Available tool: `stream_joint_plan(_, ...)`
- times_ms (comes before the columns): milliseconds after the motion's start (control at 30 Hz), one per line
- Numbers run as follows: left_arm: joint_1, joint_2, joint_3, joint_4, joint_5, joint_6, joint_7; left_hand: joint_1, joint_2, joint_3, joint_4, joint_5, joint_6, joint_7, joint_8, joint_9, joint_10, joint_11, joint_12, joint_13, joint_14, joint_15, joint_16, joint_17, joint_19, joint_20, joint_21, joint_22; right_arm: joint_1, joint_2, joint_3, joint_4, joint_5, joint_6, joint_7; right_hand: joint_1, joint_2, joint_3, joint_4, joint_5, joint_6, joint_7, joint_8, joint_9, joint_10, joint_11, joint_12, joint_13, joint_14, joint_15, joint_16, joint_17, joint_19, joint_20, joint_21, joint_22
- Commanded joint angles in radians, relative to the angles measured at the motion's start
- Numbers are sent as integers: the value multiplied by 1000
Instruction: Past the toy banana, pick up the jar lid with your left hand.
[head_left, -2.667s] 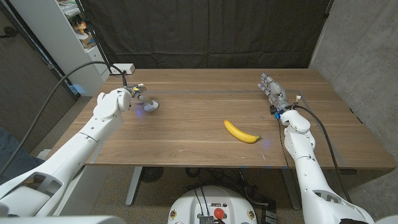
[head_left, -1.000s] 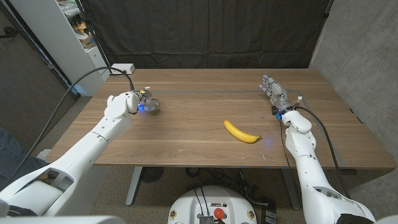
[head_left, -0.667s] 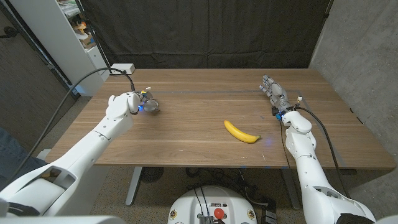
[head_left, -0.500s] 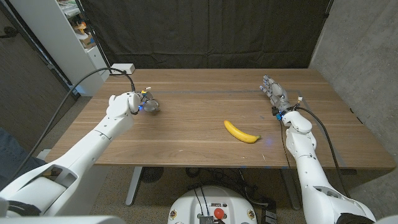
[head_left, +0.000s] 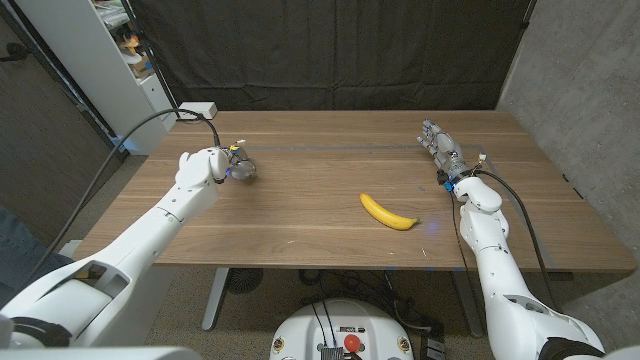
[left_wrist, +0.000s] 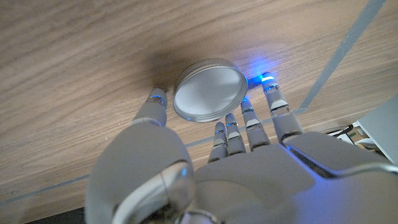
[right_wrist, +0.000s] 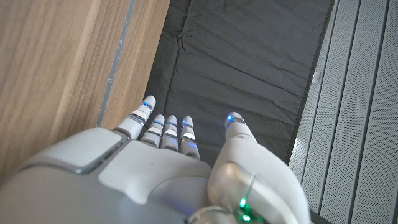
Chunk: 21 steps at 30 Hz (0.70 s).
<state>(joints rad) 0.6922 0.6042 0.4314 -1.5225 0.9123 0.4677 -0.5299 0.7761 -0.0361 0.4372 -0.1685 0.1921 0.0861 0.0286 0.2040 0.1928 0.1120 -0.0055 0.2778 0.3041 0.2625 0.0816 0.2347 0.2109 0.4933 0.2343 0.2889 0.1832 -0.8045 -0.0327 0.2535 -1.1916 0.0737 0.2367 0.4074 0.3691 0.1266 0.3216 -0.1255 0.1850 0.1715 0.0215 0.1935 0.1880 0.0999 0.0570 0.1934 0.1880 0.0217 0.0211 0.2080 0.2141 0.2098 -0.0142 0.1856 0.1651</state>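
The round silver jar lid (left_wrist: 208, 89) lies on the wooden table (head_left: 320, 240) at the far left, past the yellow toy banana (head_left: 388, 212), which lies right of centre. My left hand (left_wrist: 211, 155) is over the lid, thumb on one side of its rim and fingers (left_wrist: 273, 102) on the other, all very close to it. In the head view my left hand (head_left: 228, 165) covers most of the lid (head_left: 244, 171). My right hand (head_left: 440, 148) waits at the far right of the table, fingers straight and holding nothing; its palm (right_wrist: 168, 155) faces the wrist camera.
A white box (head_left: 198, 109) with a black cable sits at the table's back left edge. A white shelf unit (head_left: 120, 50) stands beyond the left corner. A dark curtain (head_left: 330, 50) hangs behind the table.
My left hand has moved down onto the lid, and its fingers now bracket it. The banana and my right hand have not moved.
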Motion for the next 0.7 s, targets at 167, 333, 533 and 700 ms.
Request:
stream_joint_plan(167,23,-15,3,-16,-1,20,44,103,34,23,-8,-8,28,-3,18,5,19,-20,14,11,44,-23,29,25,156,-21,56,19,22,-2,4,28,-1,12,23,13,-4,1,-1,5,7,-2,7,5,2,-3,5,6,11,0,8,2,1,9,5,5)
stream_joint_plan(333,29,-21,5,-22,8,33,58,170,60,38,-12,1,40,-2,22,6,32,-26,21,18,65,-33,47,43,199,-21,73,20,23,1,7,31,-1,15,26,13,-4,1,-1,5,8,-3,8,5,2,-3,5,6,12,-1,8,2,2,10,5,5)
stream_joint_plan(533,37,-28,1,-27,7,33,84,259,87,51,-14,20,68,0,31,8,53,-31,32,27,88,-38,75,72,244,-23,94,21,21,2,11,32,1,15,29,12,-6,1,-1,5,9,-6,8,5,4,-5,6,6,16,-2,9,2,3,11,6,5)
stream_joint_plan(700,37,-35,6,-25,14,46,89,328,104,52,-14,38,116,0,46,10,78,-37,47,39,116,-50,107,106,281,-26,114,22,22,0,13,36,0,14,30,11,-7,1,-1,5,10,-7,8,5,7,-6,7,6,21,-2,10,2,4,12,6,5)
